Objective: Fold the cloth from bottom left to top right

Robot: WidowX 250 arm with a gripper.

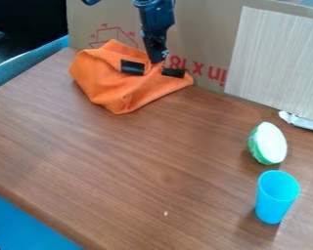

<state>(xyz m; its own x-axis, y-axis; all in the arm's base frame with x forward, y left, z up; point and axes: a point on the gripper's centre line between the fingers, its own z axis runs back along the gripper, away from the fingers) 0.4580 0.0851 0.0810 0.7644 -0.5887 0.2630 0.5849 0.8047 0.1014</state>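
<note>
The black gripper [153,70] is at the top centre of the camera view, over the cloth's upper right part. It stands open, its two dark fingers wide apart against the orange fabric. Beneath and around it lies the orange cloth [113,87], bunched up with raised folds, near the table's back edge by the cardboard. One corner of the cloth points toward the front and another lies to the right. Whether the fingers touch the fabric cannot be told.
Cardboard with red print [205,29] stands behind the cloth, with a pale striped panel [277,58] on its right. A green and white half-round object [269,144] and a blue cup [275,200] are on the right side of the wooden table [120,161].
</note>
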